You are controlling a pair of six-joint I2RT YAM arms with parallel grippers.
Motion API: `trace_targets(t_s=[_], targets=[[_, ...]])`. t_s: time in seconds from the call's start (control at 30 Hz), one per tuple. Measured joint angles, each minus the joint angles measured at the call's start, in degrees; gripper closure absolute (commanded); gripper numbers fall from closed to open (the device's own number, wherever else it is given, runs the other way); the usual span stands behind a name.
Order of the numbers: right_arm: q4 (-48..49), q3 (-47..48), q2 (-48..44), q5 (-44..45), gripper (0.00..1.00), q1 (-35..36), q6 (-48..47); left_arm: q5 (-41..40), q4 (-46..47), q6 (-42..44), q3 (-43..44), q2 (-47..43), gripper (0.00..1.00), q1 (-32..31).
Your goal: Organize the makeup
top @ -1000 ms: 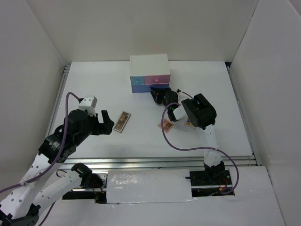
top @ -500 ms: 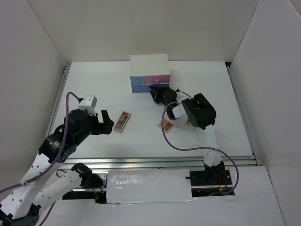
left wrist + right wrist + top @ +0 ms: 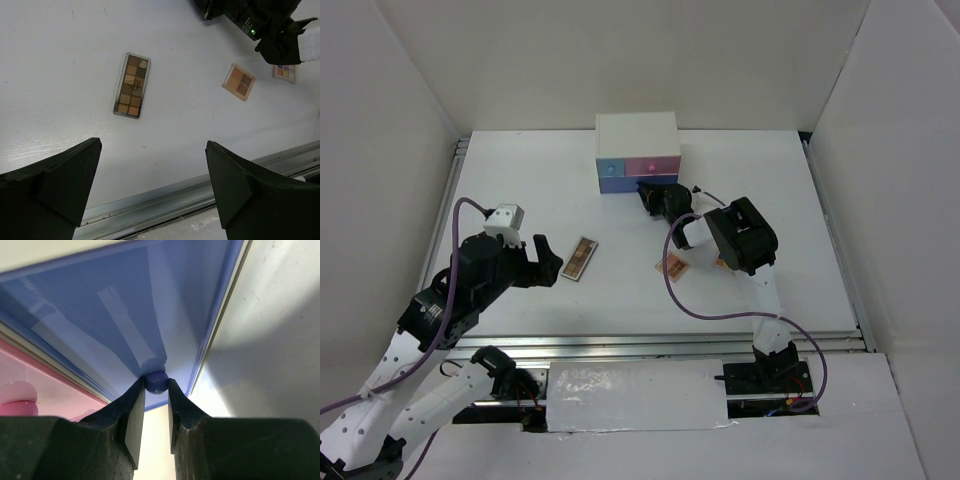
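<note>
Closure noted: your right gripper [image 3: 156, 390] has reached the drawer box [image 3: 637, 135] and pinched its purple knob [image 3: 156, 381], so you can pull the drawer [image 3: 125, 315]. Your left gripper [image 3: 152, 150] gapes empty above the brown palette [image 3: 132, 85], which lies on the table [image 3: 520, 180].

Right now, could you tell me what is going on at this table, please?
The right gripper is pinched on the small blue knob of a bluish drawer in the white box, probably to pull it open. The left gripper hangs open near the long brown palette. That palette and a square pinkish palette lie loose on the table, not yet put away.
</note>
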Motion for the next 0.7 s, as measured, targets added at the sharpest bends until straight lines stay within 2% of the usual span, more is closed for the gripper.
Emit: trace_targets(t_s=[0.03, 0.13, 0.7], targets=[[0.0, 0.0, 0.0, 0.1, 0.91, 0.0, 0.0, 0.2, 0.2, 0.0, 0.0, -0.1, 0.01, 0.0], [0.1, 0.0, 0.0, 0.3, 1.0, 0.1, -0.1, 0.5, 0.5, 0.1, 0.0, -0.1, 0.01, 0.0], [8.3, -4.7, 0.0, 3.5, 1.0, 0.8, -2.6, 1.2, 0.5, 1.1, 0.0, 0.0, 0.01, 0.2]])
